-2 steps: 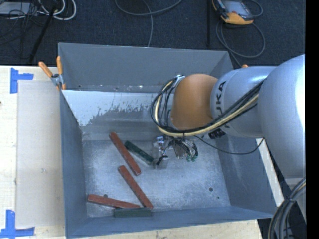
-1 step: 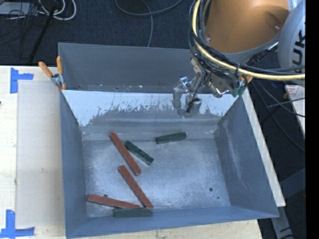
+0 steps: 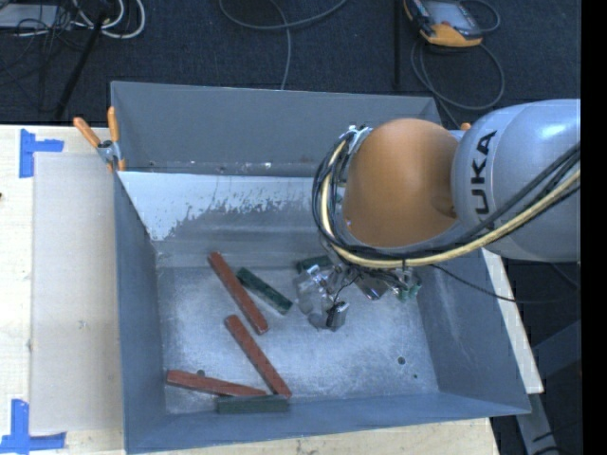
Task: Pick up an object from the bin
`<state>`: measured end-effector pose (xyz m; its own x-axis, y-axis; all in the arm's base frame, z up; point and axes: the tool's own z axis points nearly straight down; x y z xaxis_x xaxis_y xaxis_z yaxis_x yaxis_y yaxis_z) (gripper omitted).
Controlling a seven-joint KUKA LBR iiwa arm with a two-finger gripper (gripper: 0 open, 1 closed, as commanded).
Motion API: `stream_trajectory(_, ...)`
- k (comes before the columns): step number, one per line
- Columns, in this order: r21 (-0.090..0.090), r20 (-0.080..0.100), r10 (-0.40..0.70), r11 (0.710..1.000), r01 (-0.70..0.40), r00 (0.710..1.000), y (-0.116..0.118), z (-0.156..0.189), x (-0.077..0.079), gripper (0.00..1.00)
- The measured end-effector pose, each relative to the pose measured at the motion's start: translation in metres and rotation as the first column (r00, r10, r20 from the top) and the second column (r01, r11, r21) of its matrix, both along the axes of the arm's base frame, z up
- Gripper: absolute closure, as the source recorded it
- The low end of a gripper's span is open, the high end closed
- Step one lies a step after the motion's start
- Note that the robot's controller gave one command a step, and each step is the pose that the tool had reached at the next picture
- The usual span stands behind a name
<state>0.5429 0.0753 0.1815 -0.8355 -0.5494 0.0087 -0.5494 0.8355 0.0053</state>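
Note:
My gripper (image 3: 327, 309) hangs below the orange wrist cover, low over the middle of the bin floor, its metal fingers pointing down and left. A short dark green stick (image 3: 265, 290) lies just left of the fingertips, apart from them. Alongside that stick, to its left, is a reddish-brown stick (image 3: 238, 292), slanting from upper left to lower right. A second reddish-brown stick (image 3: 257, 355) lies lower on the floor. Nothing shows between the fingers.
Near the bin's front left wall lie a third reddish-brown stick (image 3: 211, 384) and another dark green stick (image 3: 251, 406). The arm and its orange cover hide the bin's right rear part. Bare floor stretches to the right front.

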Motion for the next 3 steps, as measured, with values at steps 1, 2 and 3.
stream_trajectory(1,0.001,0.009,-0.001,1.000,0.001,1.000,0.000,0.004,0.002,0.00)
stream_trajectory(2,0.005,0.012,-0.024,1.000,0.023,1.000,0.052,-0.115,0.046,0.00)
stream_trajectory(3,0.000,0.008,-0.024,1.000,0.024,1.000,0.050,-0.110,0.045,1.00)
